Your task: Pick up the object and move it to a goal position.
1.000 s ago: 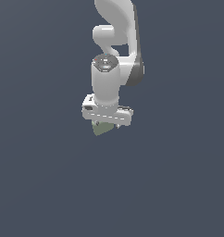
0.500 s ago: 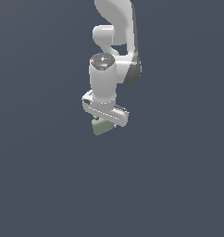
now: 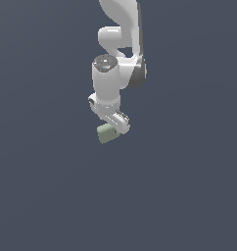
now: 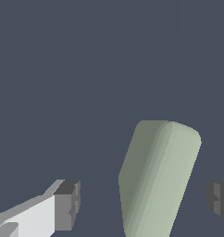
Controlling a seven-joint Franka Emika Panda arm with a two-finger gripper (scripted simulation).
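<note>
hanging at the exterior view's centre, sage-green block [image 3: 108, 133] just below the gripper [image 3: 112, 128]. sitting tilted between the dark fingertip pads [image 4: 67, 204], gaps on both sides, jaws spread. rising behind, white arm [image 3: 115, 54].

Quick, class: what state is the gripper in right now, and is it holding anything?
Gripper: open; the sage-green block sits between the fingers with a gap on each side, not clamped.
</note>
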